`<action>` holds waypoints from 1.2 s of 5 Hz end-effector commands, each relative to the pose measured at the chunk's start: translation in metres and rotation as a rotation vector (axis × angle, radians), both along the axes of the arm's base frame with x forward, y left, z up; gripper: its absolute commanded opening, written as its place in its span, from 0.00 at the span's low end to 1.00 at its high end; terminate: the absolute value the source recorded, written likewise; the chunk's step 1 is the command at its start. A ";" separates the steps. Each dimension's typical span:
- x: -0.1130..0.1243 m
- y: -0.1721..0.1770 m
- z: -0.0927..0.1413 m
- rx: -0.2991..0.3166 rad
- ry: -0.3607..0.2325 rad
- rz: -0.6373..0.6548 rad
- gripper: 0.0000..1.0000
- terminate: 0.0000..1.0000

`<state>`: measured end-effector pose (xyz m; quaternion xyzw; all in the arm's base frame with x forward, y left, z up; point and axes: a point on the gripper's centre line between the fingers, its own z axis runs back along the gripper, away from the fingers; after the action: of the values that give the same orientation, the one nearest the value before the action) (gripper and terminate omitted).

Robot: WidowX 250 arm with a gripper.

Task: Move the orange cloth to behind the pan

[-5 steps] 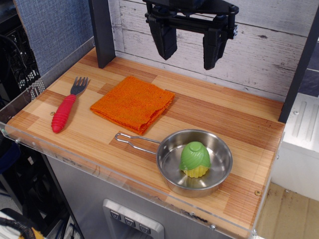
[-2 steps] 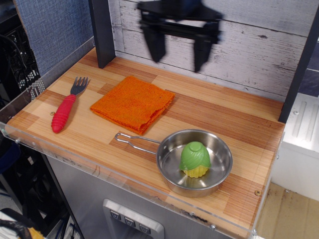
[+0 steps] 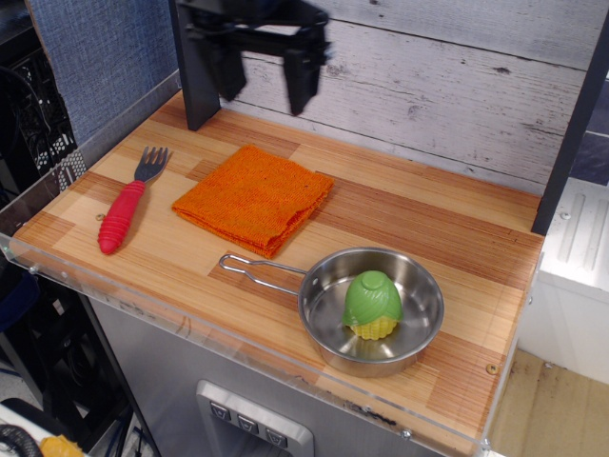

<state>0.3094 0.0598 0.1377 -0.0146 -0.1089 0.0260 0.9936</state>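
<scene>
One hand [image 3: 264, 84], jaws spread and empty, has swung left to hang above the orange cloth [image 3: 254, 198] | cloth flat on surface [image 3: 447, 238], left-behind the pan [image 3: 372, 309] | we judge grasp comes next.

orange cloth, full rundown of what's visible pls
The orange cloth is bright orange with a coarse knitted weave, folded into a rough square; stacked layer edges show along its near right side. It lies flat on the wooden tabletop, roughly square to the table edge. It sits between the red-handled fork and the pan, touching neither; the pan's wire handle ends just in front of it. The gripper hangs open above and behind it, not touching.
</scene>
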 end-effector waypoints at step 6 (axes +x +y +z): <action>0.025 0.036 -0.087 0.075 0.065 -0.007 1.00 0.00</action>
<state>0.3288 0.0956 0.0369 0.0177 -0.0580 0.0226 0.9979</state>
